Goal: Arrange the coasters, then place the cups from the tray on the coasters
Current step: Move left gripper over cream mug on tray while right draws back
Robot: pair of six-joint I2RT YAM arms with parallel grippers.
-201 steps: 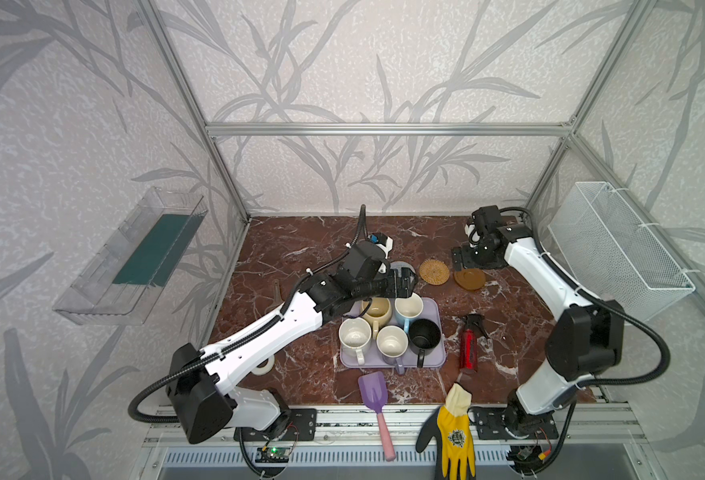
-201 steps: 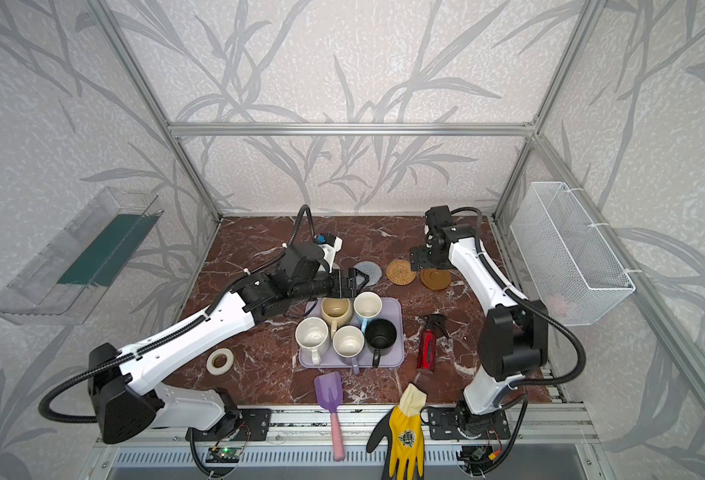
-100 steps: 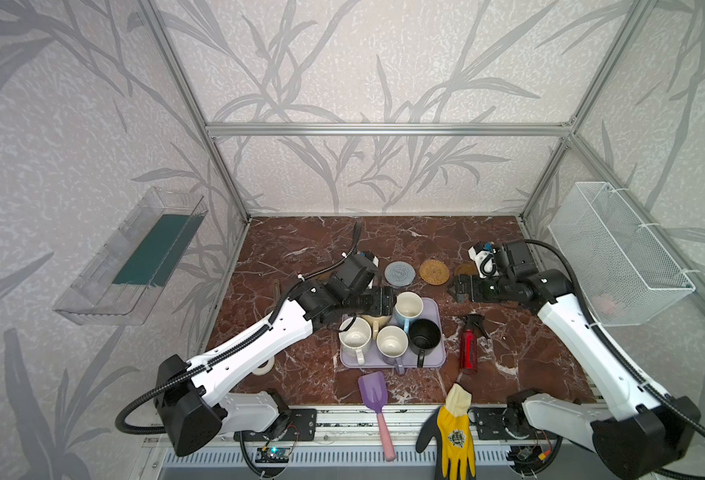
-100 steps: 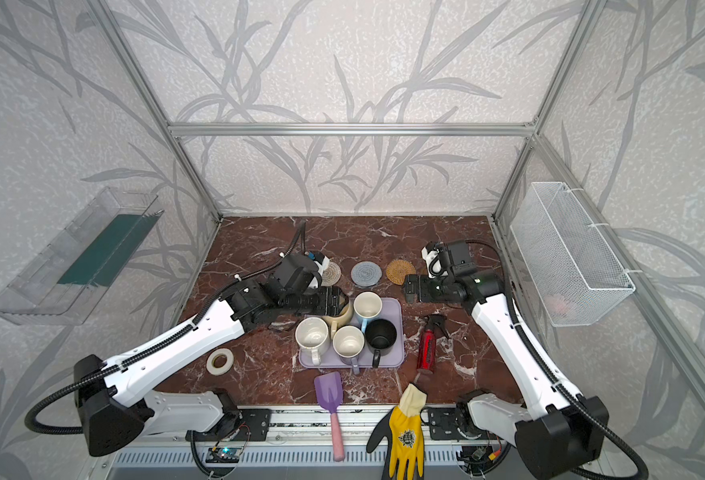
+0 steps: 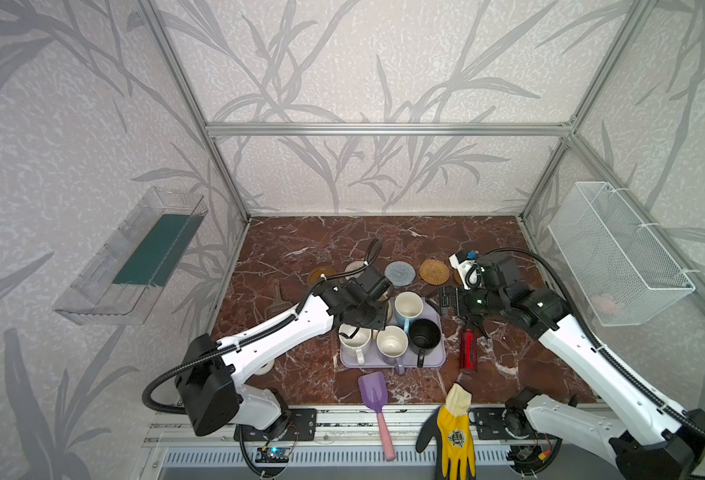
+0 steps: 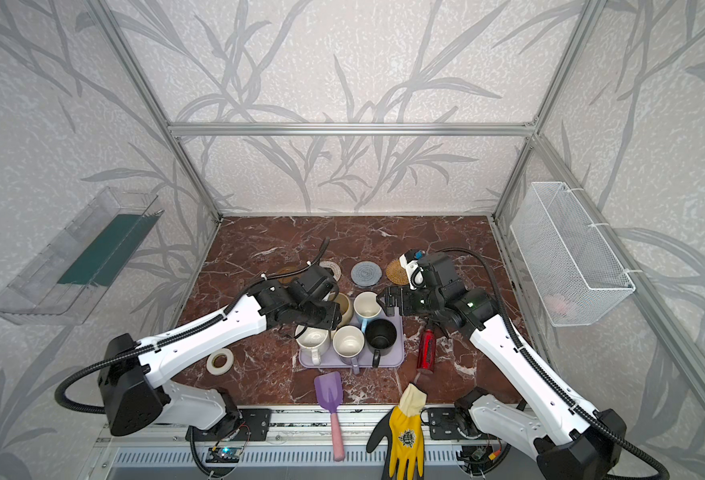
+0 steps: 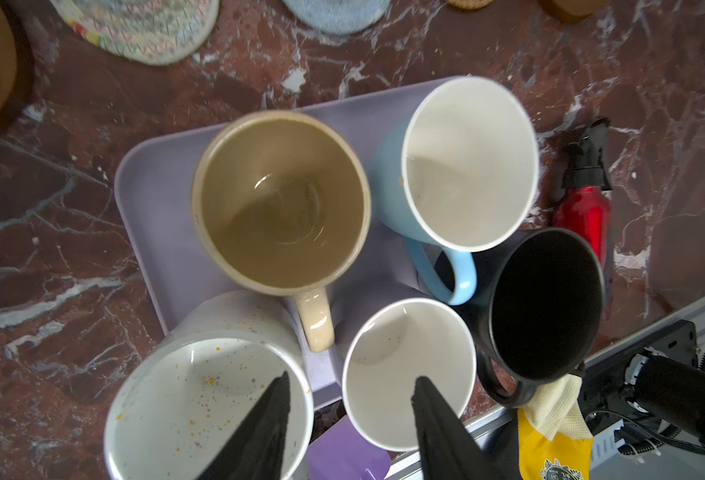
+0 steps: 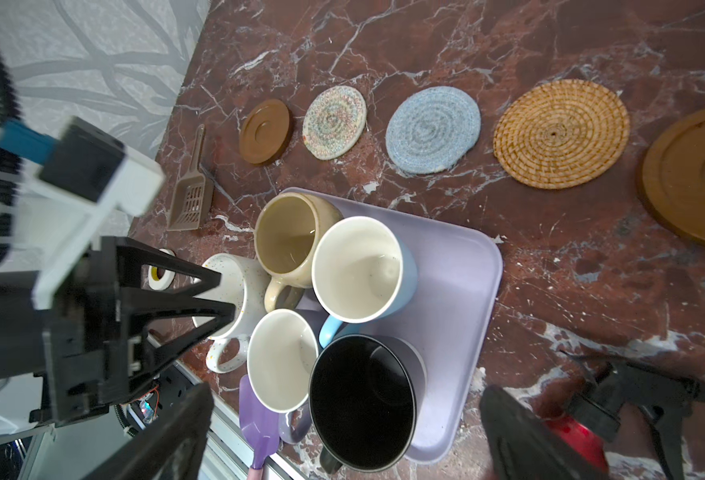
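Right wrist view has the five coasters in a row across the upper frame, each apart from its neighbour and all bare. They are the amber coaster [image 8: 265,131], beige coaster [image 8: 334,122], grey-blue coaster [image 8: 433,129], rattan coaster [image 8: 560,133] and, cut by the right edge, a second amber coaster [image 8: 699,174]. Below them, mid-frame, the tray [image 8: 458,291] carries all five mugs bunched toward its left: beige mug [image 8: 288,241], blue mug [image 8: 357,270], speckled mug [image 8: 246,280], lavender mug [image 8: 282,359] and black mug [image 8: 361,399].

A second ago the right gripper was up at that row, near its right end, and the left was over the back of the tray; now both are over the tray. The right gripper [image 8: 346,392] hangs above the black mug, jaws as wide as before and empty. The left gripper [image 7: 352,378] has narrowed from wide to part-way. At the lower edge of the left wrist view its fingers stand apart, one over the speckled mug's inside and the other over the lavender mug's. I cannot tell whether either touches, and nothing is clamped.

My reading is that arranging is finished and cup-moving is starting, probably with the speckled mug. With the mugs so crowded, a closing finger could nudge the neighbour.
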